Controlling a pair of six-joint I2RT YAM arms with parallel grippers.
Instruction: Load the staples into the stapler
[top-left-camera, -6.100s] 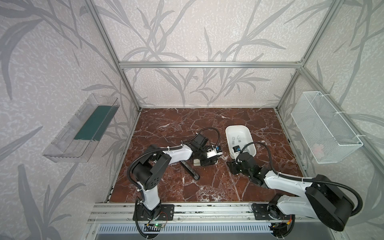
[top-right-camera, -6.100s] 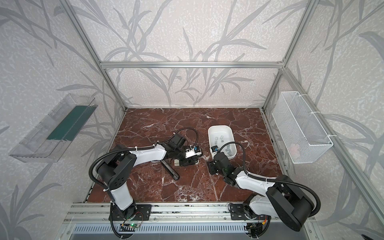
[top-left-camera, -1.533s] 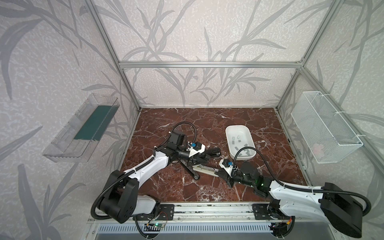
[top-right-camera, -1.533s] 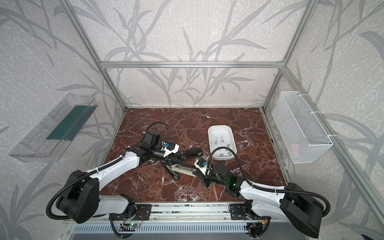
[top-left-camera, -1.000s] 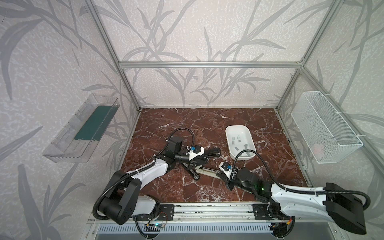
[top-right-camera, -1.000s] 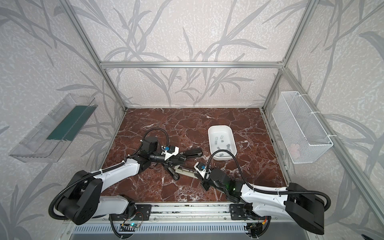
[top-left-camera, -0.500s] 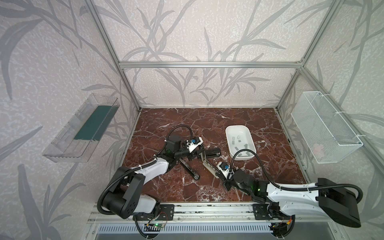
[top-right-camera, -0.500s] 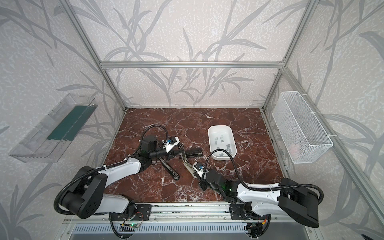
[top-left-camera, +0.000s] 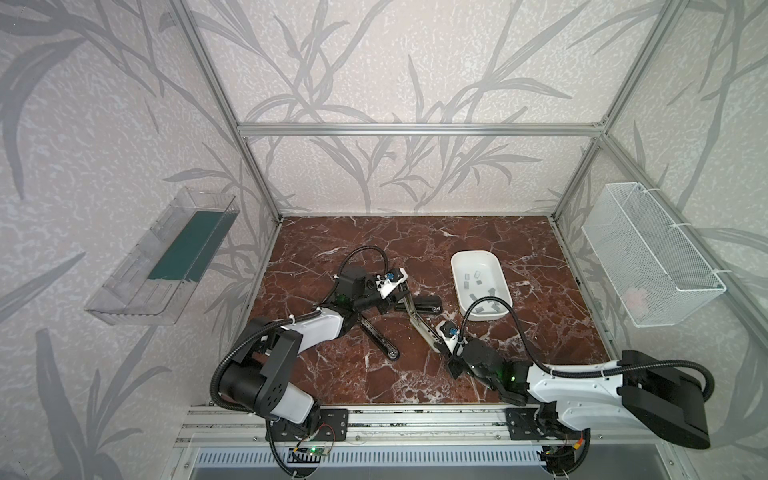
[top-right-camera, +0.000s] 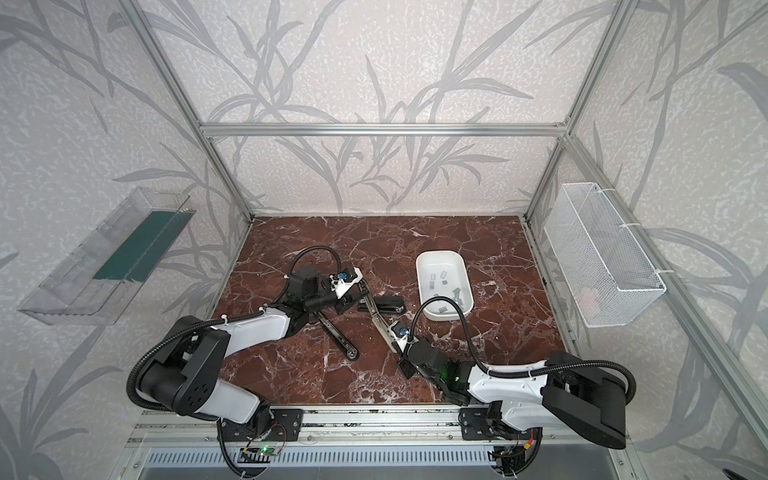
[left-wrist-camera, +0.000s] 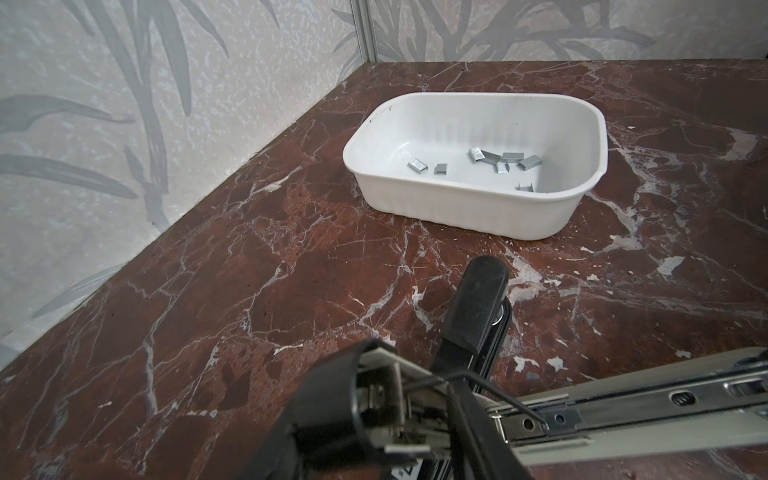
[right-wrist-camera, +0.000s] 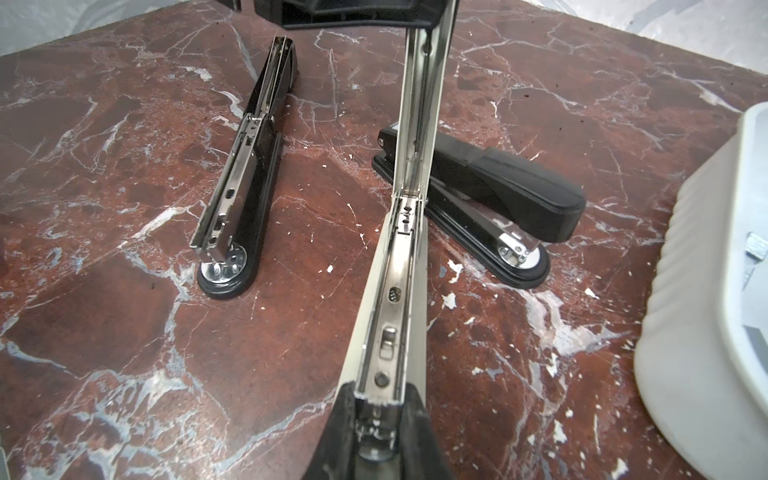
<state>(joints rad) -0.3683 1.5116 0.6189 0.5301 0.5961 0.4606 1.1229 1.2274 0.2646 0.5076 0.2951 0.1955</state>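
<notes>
The staples (left-wrist-camera: 512, 156), small flat grey metal strips, lie loose on the floor of a white ribbed plastic tray (left-wrist-camera: 457, 208). They are scattered, with a few overlapping in a loose cluster, and I see none outside it. They should be very light and stiff, but slick, thin and liable to snap into shorter pieces if bent. A strip is therefore best pinched across its narrow width, on the two long flanks, not by its ends. They share no heading: each strip's long axis runs its own way, some along the tray, some slanting across, and one by the wall looks tipped on edge. Near the tray's corner closest to the robot, the right hand (right-wrist-camera: 378, 405) is pressed together on the end of a long opened chrome stapler rail (right-wrist-camera: 399, 266). The rail's open channel faces upward, and its length runs roughly alongside the tray, slanting away from it toward the left hand (top-left-camera: 395, 294). The rail's hinge end sits at that hand, but whether it is pinched or slack there I cannot tell. Mostly between rail and tray lies a closed black stapler (right-wrist-camera: 498, 183), nose toward the tray. Farther from the tray lies another black-and-chrome stapler (right-wrist-camera: 245, 174), flat on the red-brown marble tabletop (left-wrist-camera: 249, 270).
</notes>
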